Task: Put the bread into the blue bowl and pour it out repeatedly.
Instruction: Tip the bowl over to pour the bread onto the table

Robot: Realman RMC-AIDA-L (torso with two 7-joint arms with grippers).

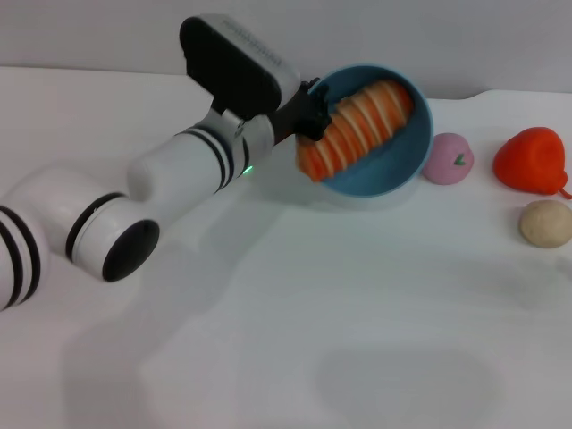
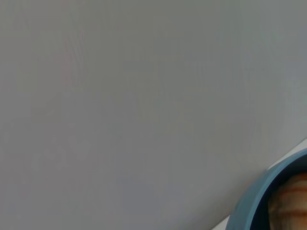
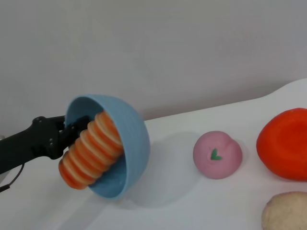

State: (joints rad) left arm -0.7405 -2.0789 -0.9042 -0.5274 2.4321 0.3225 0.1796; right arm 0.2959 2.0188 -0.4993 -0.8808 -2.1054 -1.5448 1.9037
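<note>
The left tool (image 1: pixel 308 105) pinches the near rim of the blue bowl (image 1: pixel 404 165) and holds it tipped steeply on its side above the white counter (image 1: pixel 295 304), mouth facing the robot. The bread (image 1: pixel 356 127) lies inside, ridged top showing, its lower end poking past the rim; in the right wrist view that end hangs out over the counter.

The risk I judge most likely is the loaf sliding out early or catching across the rim, since it spans nearly the whole bowl. It could then roll toward the pink fruit (image 1: pixel 448 158), which sits just beside the bowl, with the red fruit (image 1: pixel 532 159) and beige ball (image 1: pixel 546 222) farther right. A rim-only pinch may also slip as weight shifts. The right tool is not in view.
</note>
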